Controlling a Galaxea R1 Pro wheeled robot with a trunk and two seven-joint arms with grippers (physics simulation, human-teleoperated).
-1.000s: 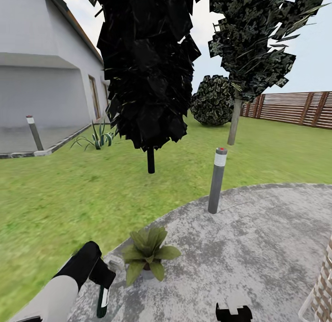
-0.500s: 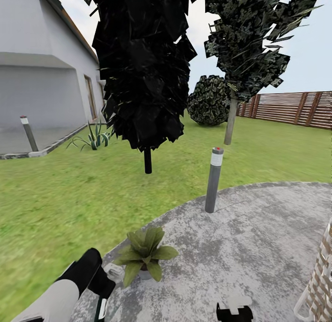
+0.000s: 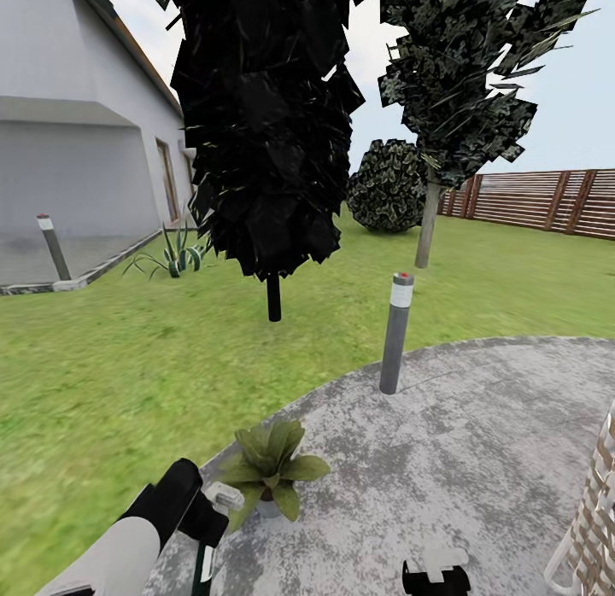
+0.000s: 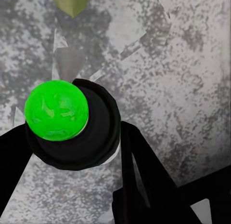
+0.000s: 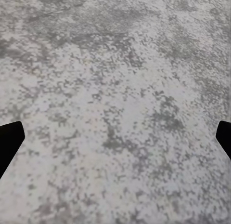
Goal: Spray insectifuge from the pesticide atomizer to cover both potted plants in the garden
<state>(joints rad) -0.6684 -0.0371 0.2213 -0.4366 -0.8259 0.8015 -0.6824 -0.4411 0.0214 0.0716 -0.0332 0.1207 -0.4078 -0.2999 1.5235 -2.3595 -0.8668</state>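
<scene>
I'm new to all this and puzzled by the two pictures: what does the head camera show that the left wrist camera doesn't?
Head view alone: the lawn, trees, a house, a brown fence, a grey post and the whole potted plant. Left wrist view alone: a black round thing with a bright green ball between the left pincer's fingers, close up. Both share the grey paving and the plant's leaves.

Green lawn [image 3: 102, 365], round grey paving [image 3: 478, 459], grey house [image 3: 77, 152], slatted fence [image 3: 547, 199], trees [image 3: 265, 126].
</scene>
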